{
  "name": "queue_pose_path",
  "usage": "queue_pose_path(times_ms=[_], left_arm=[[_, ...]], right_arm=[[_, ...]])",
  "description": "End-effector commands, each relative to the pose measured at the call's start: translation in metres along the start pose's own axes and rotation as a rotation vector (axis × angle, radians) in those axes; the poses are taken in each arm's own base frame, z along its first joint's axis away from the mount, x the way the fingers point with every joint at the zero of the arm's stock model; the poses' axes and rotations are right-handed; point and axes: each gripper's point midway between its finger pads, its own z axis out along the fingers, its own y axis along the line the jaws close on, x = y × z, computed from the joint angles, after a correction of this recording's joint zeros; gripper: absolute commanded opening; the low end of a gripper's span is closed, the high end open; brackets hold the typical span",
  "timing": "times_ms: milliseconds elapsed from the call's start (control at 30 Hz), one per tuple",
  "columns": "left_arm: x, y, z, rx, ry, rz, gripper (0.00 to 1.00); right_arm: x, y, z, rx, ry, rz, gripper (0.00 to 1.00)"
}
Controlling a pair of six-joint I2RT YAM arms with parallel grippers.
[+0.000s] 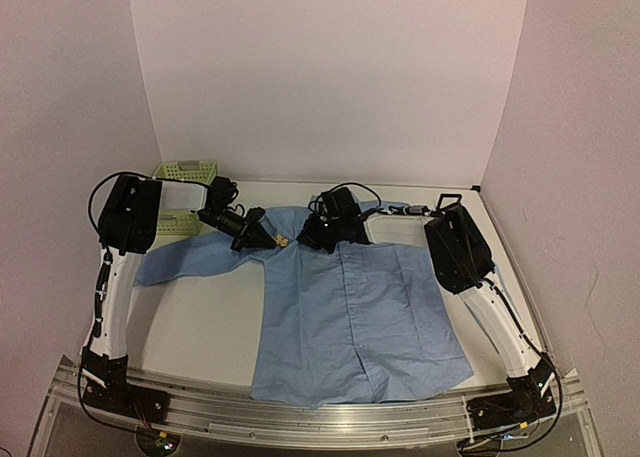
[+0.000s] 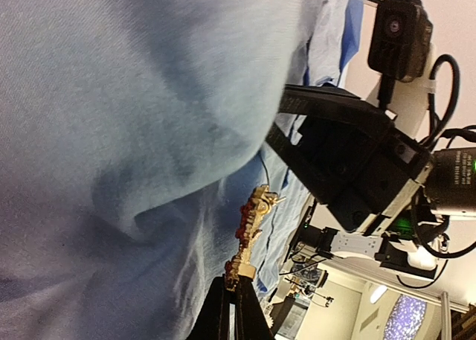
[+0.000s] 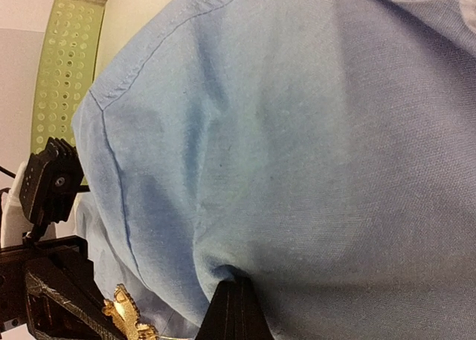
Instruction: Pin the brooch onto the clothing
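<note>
Golden brooch point(image 2: 251, 225) is sitting clamped in the shut left tool point(image 2: 231, 288), at eleven o'clock on the shirt point(image 1: 350, 327). The right tool point(image 3: 236, 292) is pinching a shirt fold. Pinning is seemingly beginning, calling for piercing that fold.

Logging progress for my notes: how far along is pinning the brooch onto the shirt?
Done: the left gripper clamps the brooch beside the shirt. In hand: the right gripper pinches a fold of fabric. Remaining: pushing the pin through; the brooch looks unattached.
</note>
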Motion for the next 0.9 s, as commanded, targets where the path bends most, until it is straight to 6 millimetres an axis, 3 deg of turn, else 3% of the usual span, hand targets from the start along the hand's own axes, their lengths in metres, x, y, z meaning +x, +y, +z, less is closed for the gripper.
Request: queue_pose_path(times_ms=[0,267,533,867], left_arm=[[0.002,-0.010,0.003,0.092,0.027,-0.013,0.00],[0.008,0.011,0.006,0.086,0.042,-0.097,0.00],[0.005,0.005,0.012,0.118,0.060,-0.082,0.00],[0.002,0.006,0.023,0.032,0.056,-0.015,0.00]], right_arm=[[-0.008,0.022,-0.016,-0.043,-0.010,0.008,0.00],[-0.013,0.033,-0.017,-0.084,-0.012,0.020,0.00],[-0.010,0.028,-0.014,-0.082,-0.002,0.038,0.00],[-0.015,0.040,-0.018,-0.105,-0.015,0.023,0.00]])
